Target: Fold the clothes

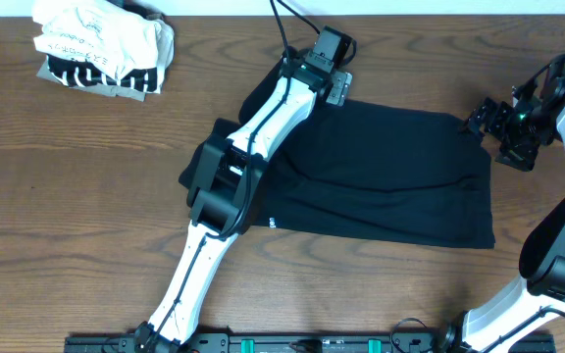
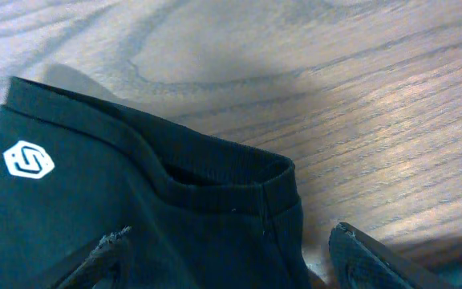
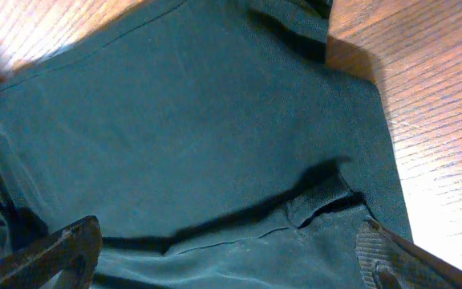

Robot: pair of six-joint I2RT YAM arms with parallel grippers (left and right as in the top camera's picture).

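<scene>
The black shirt [image 1: 381, 176] lies long axis left-right, centre frame on the worktop [image 1: 86, 196]. The left claw [image 1: 336, 86], open, sits over its upper-left edge; the right claw [image 1: 481, 120], open, waits off its upper-right corner.

Black shirt [image 1: 390, 176] lying flat mid-table, partly folded, small white logo [image 2: 28, 160].
</scene>
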